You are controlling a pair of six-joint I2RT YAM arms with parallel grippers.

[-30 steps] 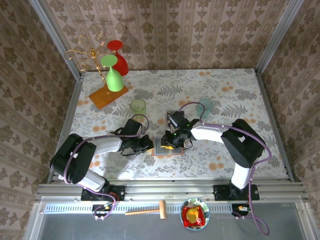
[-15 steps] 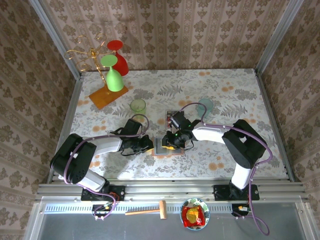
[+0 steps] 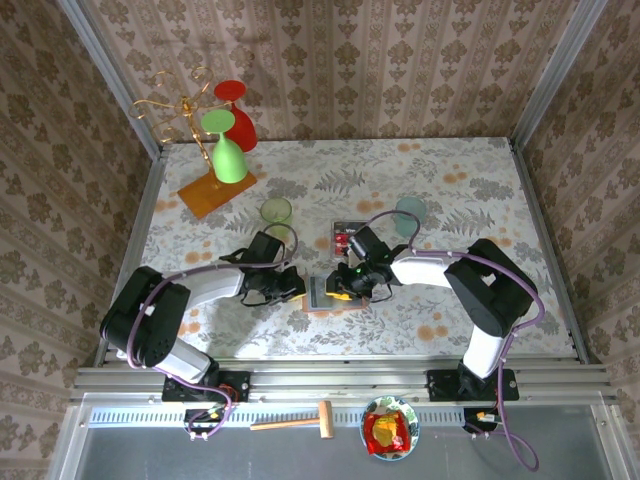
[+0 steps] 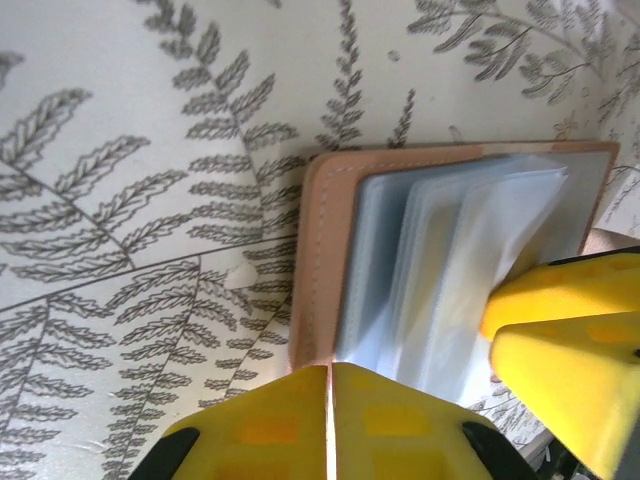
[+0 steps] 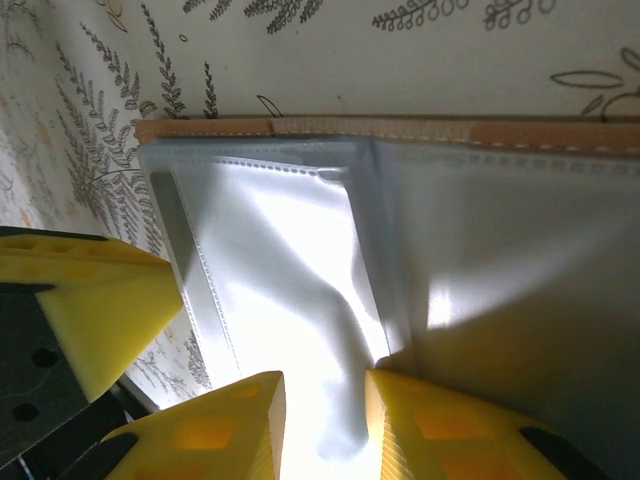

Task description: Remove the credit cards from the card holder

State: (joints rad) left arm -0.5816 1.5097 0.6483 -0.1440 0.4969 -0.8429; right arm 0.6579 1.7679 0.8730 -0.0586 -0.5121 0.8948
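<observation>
The card holder (image 3: 322, 292) lies open and flat on the fern-print table (image 3: 450, 180), its tan cover (image 4: 318, 250) underneath and its clear sleeves (image 5: 280, 260) fanned upward. At its left edge, the left gripper (image 4: 328, 385) has its yellow fingers nearly together with a slight gap. It apparently anchors the holder so that it cannot slide, though the cover's edge runs out of sight at the fingertips, so a pinch cannot be confirmed. From the holder's right, the right gripper (image 5: 322, 400) reaches over the fan with its fingers narrowly parted astride one sleeve leaf, not closed on it. Whether credit cards remain inside the sleeves cannot be told. Just beyond the holder sits a small clear box (image 3: 345, 238) with something red in it, probably the drop-off point. A green cup (image 3: 276, 211) and a pale blue cup (image 3: 409, 212) stand farther back. A gold rack (image 3: 185, 115) hung with glasses stands well away to the far left.
</observation>
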